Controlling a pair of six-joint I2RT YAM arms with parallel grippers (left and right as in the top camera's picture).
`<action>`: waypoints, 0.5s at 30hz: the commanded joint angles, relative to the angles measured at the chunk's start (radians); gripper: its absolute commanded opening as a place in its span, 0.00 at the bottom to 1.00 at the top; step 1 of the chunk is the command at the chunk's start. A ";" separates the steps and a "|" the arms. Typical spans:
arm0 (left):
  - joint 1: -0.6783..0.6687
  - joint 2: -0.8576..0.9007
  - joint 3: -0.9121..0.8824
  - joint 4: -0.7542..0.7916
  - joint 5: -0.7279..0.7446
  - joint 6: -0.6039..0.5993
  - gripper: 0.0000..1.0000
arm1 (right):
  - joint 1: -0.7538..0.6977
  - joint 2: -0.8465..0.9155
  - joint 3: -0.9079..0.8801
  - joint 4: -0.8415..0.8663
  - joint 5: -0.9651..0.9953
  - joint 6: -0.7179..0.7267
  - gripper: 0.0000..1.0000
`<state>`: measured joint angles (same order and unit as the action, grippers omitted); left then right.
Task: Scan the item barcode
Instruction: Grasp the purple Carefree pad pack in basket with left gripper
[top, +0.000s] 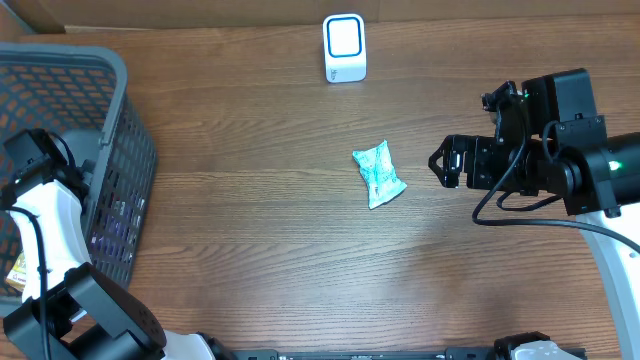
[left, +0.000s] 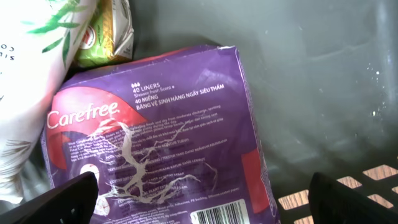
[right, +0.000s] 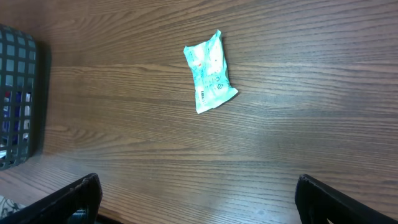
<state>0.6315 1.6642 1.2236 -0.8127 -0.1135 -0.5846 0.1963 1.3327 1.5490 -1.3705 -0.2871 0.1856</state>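
Note:
A small teal packet (top: 378, 173) lies flat mid-table; the right wrist view shows it (right: 209, 70) with a tiny barcode near its lower left edge. The white scanner (top: 344, 47) stands upright at the back centre. My right gripper (top: 447, 163) hovers right of the packet, open and holding nothing (right: 199, 205). My left arm (top: 40, 170) reaches into the grey basket (top: 100, 70). There my left gripper (left: 205, 208) is open just over a purple Carefree liner pack (left: 161, 124), a finger at each side, and the pack's barcode (left: 217, 216) shows at the bottom edge.
Beside the purple pack, a white pack with green leaves (left: 31, 74) and a green-yellow packet (left: 109, 34) lie in the basket. The basket's grey wall (left: 323, 74) rises close on the right. Its corner (right: 18, 93) shows at the left of the right wrist view.

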 joint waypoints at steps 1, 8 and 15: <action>-0.002 0.158 -0.108 0.015 -0.008 0.013 1.00 | 0.003 -0.001 0.021 0.003 0.005 -0.004 1.00; -0.002 0.200 -0.097 0.009 0.045 0.029 0.98 | 0.003 -0.001 0.021 0.002 0.005 -0.003 1.00; -0.002 0.132 0.146 -0.176 0.179 0.119 0.96 | 0.003 -0.001 0.021 -0.004 0.005 -0.003 1.00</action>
<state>0.6319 1.8091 1.2831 -0.9058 -0.0669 -0.5228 0.1963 1.3327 1.5490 -1.3743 -0.2874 0.1860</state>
